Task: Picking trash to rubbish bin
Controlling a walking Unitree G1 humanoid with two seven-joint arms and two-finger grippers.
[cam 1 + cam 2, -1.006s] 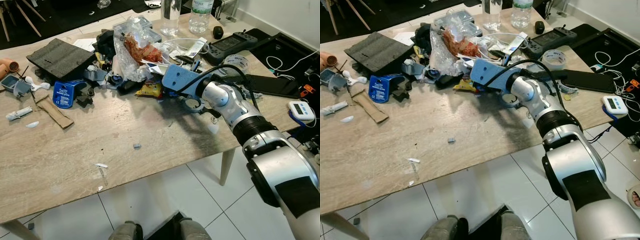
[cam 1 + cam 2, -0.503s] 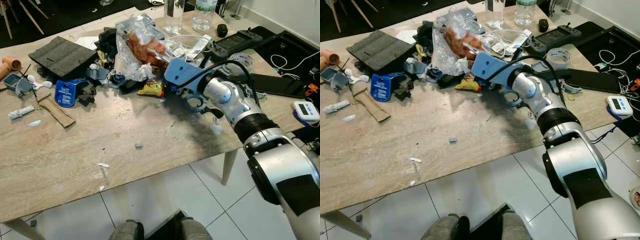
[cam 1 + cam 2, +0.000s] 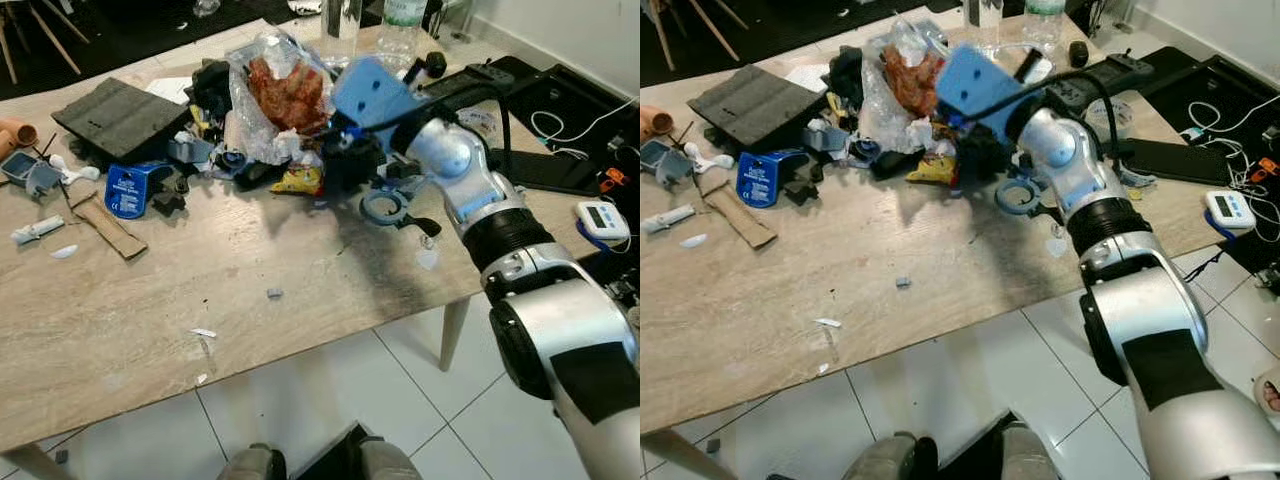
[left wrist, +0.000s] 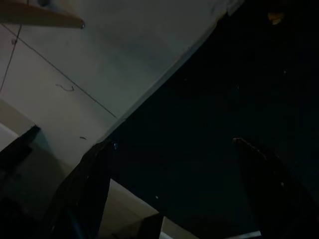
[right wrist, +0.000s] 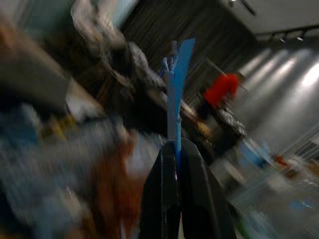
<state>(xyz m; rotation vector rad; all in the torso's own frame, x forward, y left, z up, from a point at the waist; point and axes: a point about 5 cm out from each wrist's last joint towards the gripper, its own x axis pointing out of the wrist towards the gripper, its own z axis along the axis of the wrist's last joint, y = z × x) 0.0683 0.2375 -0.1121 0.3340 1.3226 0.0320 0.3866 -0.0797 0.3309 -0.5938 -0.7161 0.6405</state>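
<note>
A heap of trash lies at the back of the wooden table (image 3: 250,290): a clear plastic bag (image 3: 285,90) with red-orange contents, a yellow wrapper (image 3: 300,180) and dark scraps. My right arm reaches across to it. The blue housing (image 3: 372,92) on its wrist is raised over the heap, and the right gripper (image 3: 345,160) is tilted upward above the heap. In the blurred right wrist view the right gripper (image 5: 175,149) is shut on a thin blue strip (image 5: 175,94). In the dark left wrist view the left gripper (image 4: 172,143) hangs open over the floor.
A blue ring (image 3: 385,207) lies beside the right arm. To the left are a blue box (image 3: 127,188), a cardboard strip (image 3: 105,222) and a dark grey pad (image 3: 120,115). Bottles (image 3: 400,12), a game controller (image 3: 470,85) and a white timer (image 3: 600,215) are behind and to the right.
My right wrist has lifted from table height to above the trash heap, turning upward. The things on the table have stayed in place.
</note>
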